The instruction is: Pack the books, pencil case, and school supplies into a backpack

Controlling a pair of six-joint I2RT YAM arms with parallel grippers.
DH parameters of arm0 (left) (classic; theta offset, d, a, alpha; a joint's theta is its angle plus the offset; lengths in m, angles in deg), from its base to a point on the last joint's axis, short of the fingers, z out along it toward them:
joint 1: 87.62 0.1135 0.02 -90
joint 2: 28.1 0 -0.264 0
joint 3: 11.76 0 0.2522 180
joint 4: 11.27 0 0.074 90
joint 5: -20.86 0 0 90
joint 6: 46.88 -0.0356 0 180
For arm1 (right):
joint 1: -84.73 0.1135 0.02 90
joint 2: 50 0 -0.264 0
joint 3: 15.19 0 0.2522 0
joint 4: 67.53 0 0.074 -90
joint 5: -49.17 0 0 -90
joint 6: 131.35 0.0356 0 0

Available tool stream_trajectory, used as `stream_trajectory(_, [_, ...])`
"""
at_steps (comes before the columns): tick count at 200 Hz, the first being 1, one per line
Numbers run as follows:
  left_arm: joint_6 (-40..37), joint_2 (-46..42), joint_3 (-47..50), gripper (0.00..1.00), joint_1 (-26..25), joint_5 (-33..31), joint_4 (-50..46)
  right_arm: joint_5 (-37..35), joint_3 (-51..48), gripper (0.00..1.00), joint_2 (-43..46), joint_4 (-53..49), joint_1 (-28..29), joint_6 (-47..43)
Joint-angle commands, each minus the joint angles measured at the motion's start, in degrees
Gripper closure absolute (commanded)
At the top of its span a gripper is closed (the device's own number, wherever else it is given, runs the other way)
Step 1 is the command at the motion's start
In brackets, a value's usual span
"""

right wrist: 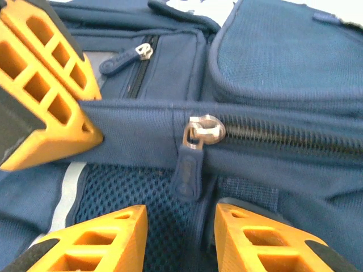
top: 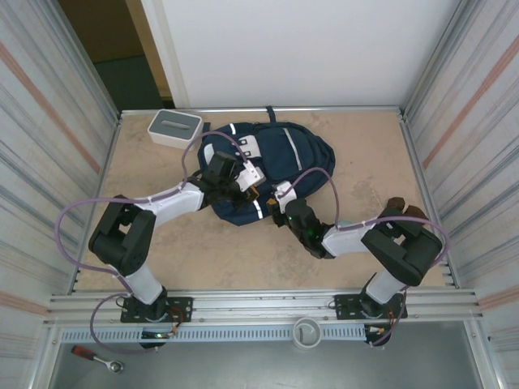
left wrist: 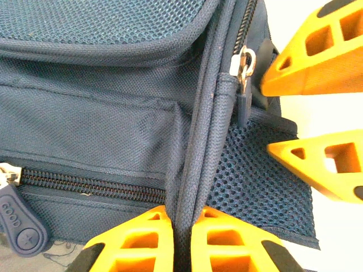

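The backpack [top: 284, 158] lies flat on the worktop [top: 381, 154] toward the far side, its long axis running left to right. Both arms reach in to its near edge. A white box [top: 173, 127] sits just off its far-left corner and has no part in the coming move.

Your left gripper [left wrist: 181, 218] is at the near-left part of the bag. Its fingers are pressed together on a raised seam ridge of the backpack, pinching the fabric so that it stands up between the pads. I take this for an anchor, holding the cloth taut while the other arm works the zip.

Your right gripper [right wrist: 181, 212] is the nearer one to what matters. It is half spread and holds nothing, with a finger standing either side of a strip of mesh. The zip pull [right wrist: 190, 170] hangs just ahead of the fingertips, lined up with the gap between them. Its long axis points straight back toward the gripper. The wrist view looks too steeply for you to be sure, but the pads seem a little short of the tab and not touching it.

The slider [right wrist: 205, 126] sits at the top of the pull. From there the closed teeth run off to the right in the right wrist view, across the gripper's line of approach. So you would likely go forward a little, pinch the tab, then draw sideways along that track.
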Motion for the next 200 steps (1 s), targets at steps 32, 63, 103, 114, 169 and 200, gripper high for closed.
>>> stream_trajectory(32, [1.2, -3.1, 0.5, 0.91, 0.0, 6.4, -1.1, -7.6, 4.9, 0.65, -4.0, 4.1, 0.5, -6.0])
stream_trajectory(63, [1.2, -3.2, 0.6, 0.91, 0.0, 6.7, -1.1, -11.9, 7.0, 0.71, -6.8, 4.2, 0.6, -6.2])
stream_trajectory(103, [0.4, -3.7, 1.4, 0.91, 0.3, 4.7, -1.5, -17.4, 5.5, 0.81, -6.0, 2.9, 0.9, -3.9])
stream_trajectory(114, [-0.3, -3.6, 1.5, 0.91, 0.4, 3.5, -2.0, -17.5, 4.3, 0.84, -4.6, 2.2, 0.9, -2.8])
stream_trajectory(169, [-1.8, -2.8, 1.6, 0.91, 0.7, 0.2, -3.1, -7.5, 0.0, 0.96, 0.9, -2.5, -0.8, 0.8])
stream_trajectory(200, [-2.0, -2.7, 1.7, 0.91, 0.7, 0.1, -3.1, 0.1, -1.7, 1.0, 3.4, -4.0, -3.5, 2.9])
